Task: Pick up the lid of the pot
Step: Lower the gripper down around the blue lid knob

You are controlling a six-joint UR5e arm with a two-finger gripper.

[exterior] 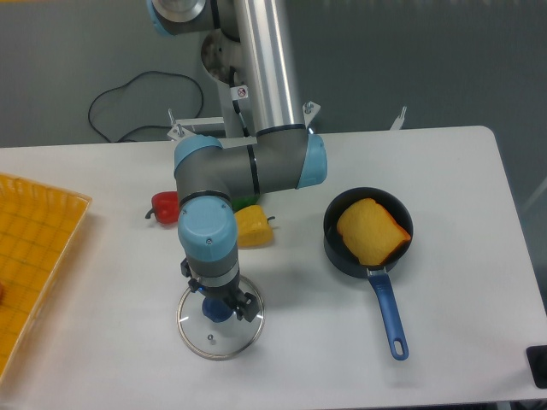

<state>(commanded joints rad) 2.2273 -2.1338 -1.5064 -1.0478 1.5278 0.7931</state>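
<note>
Camera view: yellow mesh tray (34,248) at left. Round glass pot lid with metal rim (198,331) lies flat on the white counter (444,171), directly under the down-pointing hand (220,306). The gripper is open. Black blue-handled pan (342,252) at right.

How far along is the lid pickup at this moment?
Done: the tool is down over the glass pot lid, at its blue knob. In hand: the grasp; the tool has not closed yet. Left: the lift, since the lid lies flat on the table.
</note>
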